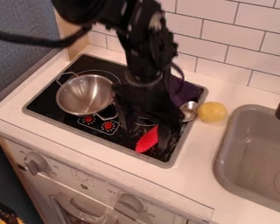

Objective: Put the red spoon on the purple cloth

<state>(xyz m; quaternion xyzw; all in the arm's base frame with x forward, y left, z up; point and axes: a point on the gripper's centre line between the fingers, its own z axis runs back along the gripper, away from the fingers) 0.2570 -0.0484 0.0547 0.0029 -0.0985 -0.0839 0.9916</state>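
So, you have your gripper (148,132) wide open over the black stove (44,103), near the red spoon (147,140), with the purple cloth (186,92) partly hidden behind the arm.

Two spoons (147,141), one pot (85,94), one cloth (187,92), one yellow lemon (212,112)

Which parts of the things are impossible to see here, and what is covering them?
In the camera view:
- Red spoon: its upper end, behind the robot arm.
- Purple cloth: its left part, behind the arm.
- Metal spoon: its handle, apparently behind the arm.
- Sink: right side, cut by the edge.
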